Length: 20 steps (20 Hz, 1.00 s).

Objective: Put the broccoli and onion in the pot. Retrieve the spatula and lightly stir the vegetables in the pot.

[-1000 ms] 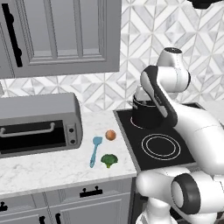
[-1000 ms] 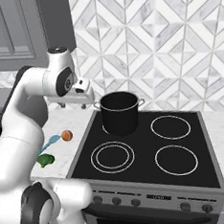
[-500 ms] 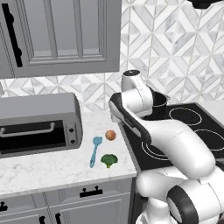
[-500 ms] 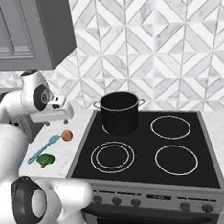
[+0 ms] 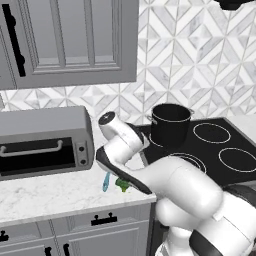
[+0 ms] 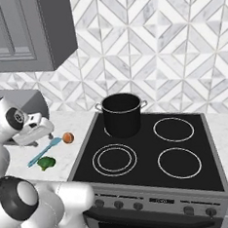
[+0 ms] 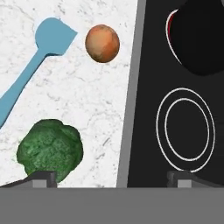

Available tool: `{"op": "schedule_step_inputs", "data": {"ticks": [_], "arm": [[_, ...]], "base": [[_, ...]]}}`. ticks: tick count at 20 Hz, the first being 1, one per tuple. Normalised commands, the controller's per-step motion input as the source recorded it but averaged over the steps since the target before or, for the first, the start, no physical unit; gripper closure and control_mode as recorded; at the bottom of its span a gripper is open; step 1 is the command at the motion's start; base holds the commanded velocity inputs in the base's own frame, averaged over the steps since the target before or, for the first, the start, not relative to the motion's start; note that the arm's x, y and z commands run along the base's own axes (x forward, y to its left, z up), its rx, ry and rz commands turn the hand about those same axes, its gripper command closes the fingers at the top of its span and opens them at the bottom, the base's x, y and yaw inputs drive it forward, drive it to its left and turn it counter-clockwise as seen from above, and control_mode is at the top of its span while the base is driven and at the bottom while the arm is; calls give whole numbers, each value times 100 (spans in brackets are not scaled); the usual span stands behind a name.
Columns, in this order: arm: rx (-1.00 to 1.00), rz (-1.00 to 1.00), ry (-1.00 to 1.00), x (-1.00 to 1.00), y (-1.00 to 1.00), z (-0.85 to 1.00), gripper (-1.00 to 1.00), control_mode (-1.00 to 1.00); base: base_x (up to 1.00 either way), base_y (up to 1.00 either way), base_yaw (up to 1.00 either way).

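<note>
Looking down from the hand view, the green broccoli [image 7: 50,149] lies on the white marble counter close to my left fingertip [image 7: 42,177]. The orange-brown onion [image 7: 102,43] sits further up, beside the blade of the light-blue spatula [image 7: 30,72]. My gripper [image 7: 111,179] is open and holds nothing. In the right base view the gripper [image 6: 37,135] hovers above the spatula [image 6: 43,151], the broccoli [image 6: 46,162] and the onion [image 6: 67,137]. The black pot [image 6: 122,114] stands on the back left burner. In the left base view my arm covers the onion; the broccoli [image 5: 122,185] and the pot [image 5: 171,122] show.
A grey toaster oven [image 5: 42,142] stands on the counter left of the vegetables. The black cooktop [image 6: 154,156] begins just right of them, its edge [image 7: 131,100] running along the counter. Grey wall cabinets [image 5: 70,40] hang above.
My arm has swung left from above the stove and come down over the counter, so the hand now hangs above the vegetables and spatula. The jaws stayed open.
</note>
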Motion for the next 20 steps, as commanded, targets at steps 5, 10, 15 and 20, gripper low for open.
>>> {"op": "schedule_step_inputs", "data": {"ticks": [5,10,15,20], "arm": [[-22,13,5,-19,27,-41,-100,-100],[-19,14,13,-4,21,-42,-100,-100],[-12,11,17,0,11,-39,-100,-100],[-7,7,15,0,10,-29,-100,-100]], "base": [[0,0,0],[0,0,0],[0,0,0],[0,0,0]]}}
